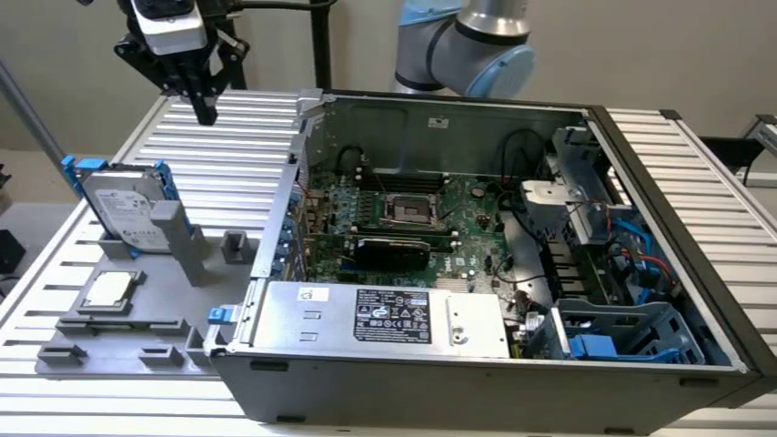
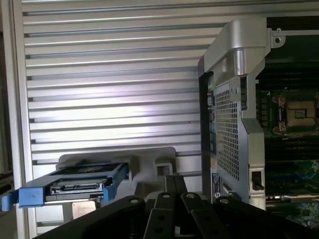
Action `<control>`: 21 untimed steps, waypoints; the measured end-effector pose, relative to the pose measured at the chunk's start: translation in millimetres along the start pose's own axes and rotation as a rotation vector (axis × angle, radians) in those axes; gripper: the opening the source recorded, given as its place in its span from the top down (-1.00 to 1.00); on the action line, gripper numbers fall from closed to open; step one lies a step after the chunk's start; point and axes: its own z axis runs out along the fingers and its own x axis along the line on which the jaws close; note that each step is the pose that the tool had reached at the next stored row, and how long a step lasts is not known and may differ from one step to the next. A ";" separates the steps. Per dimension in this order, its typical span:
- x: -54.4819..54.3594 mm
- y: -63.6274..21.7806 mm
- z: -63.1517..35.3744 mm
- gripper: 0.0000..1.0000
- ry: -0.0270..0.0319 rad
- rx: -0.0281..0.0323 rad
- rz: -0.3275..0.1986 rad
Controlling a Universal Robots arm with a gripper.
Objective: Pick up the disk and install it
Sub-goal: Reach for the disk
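Note:
The disk [image 1: 126,208], a silver drive with a white label in a blue carrier, stands on edge in a grey holder [image 1: 182,241] at the exterior view's left. My gripper [image 1: 206,111] hangs above the ribbed table behind the disk, well apart from it, with its fingers shut together and nothing between them. In the wrist view the disk [image 2: 75,185] shows edge-on with its connector facing the camera, and my shut gripper [image 2: 174,188] points toward the table beside it.
The open computer case [image 1: 486,373] takes up the middle and the exterior view's right, with the motherboard [image 1: 401,214], a labelled silver box [image 1: 388,319] and a blue drive bay [image 1: 620,332] inside. A small square chip [image 1: 109,289] lies on the grey fixture plate [image 1: 122,341].

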 end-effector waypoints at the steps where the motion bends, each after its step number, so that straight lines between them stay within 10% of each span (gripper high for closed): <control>1: 4.7 -0.2 0.3 0.79 0.0001 0.0001 0.000; 21: 95.8 -2.8 6.9 0.79 0.0086 0.0006 0.000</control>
